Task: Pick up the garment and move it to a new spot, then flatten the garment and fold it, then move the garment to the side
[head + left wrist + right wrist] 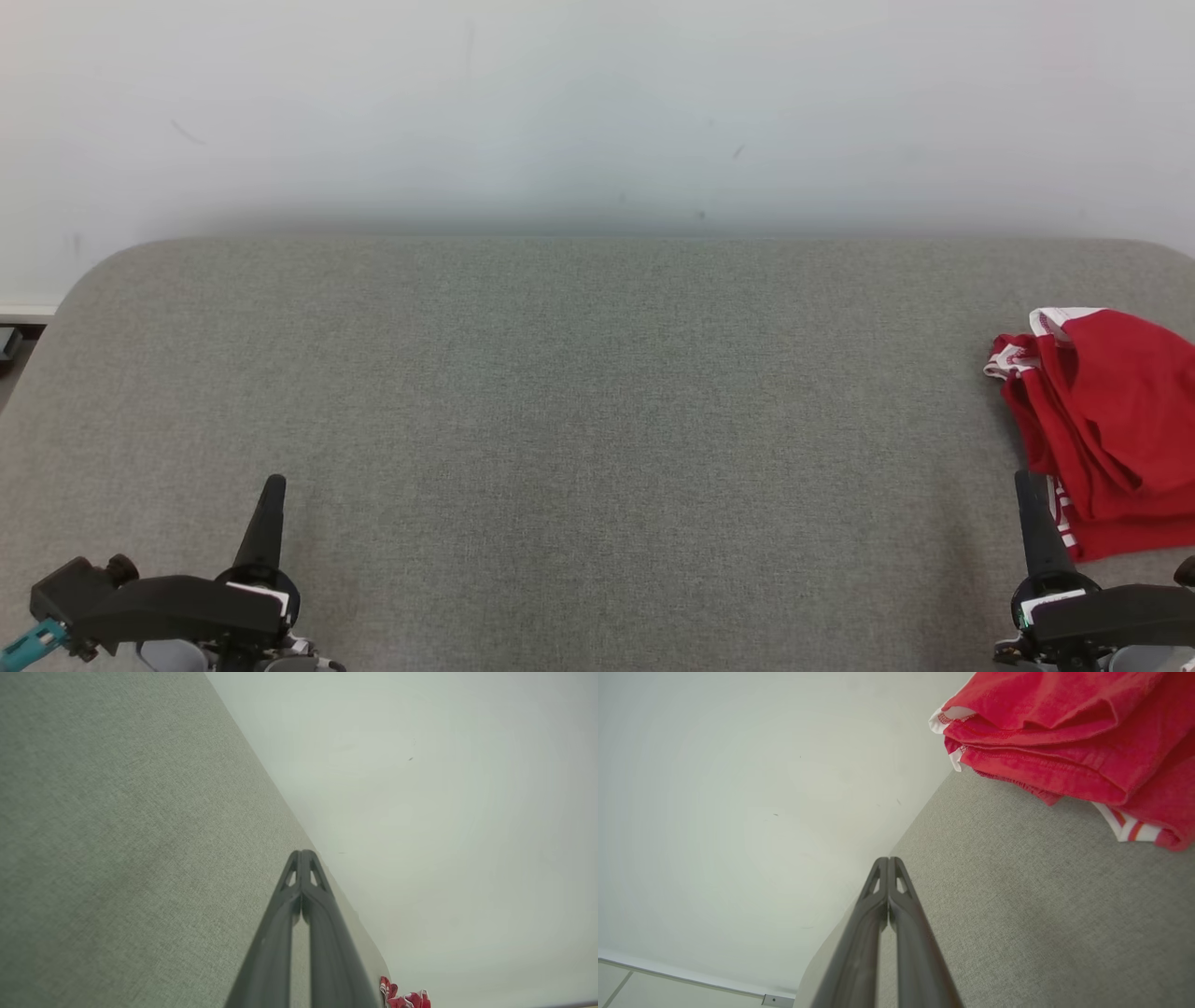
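The left gripper (273,483) points across the table (597,392) — coarse grey woven cloth with rounded corners — its tapered dark fingers pressed together on nothing. Well to its right, the right gripper (1027,481) is likewise closed and empty. Just beyond and right of its tips lies the garment (1111,411), a rumpled red heap; the right wrist view brings out stitched hems and white striped trim.
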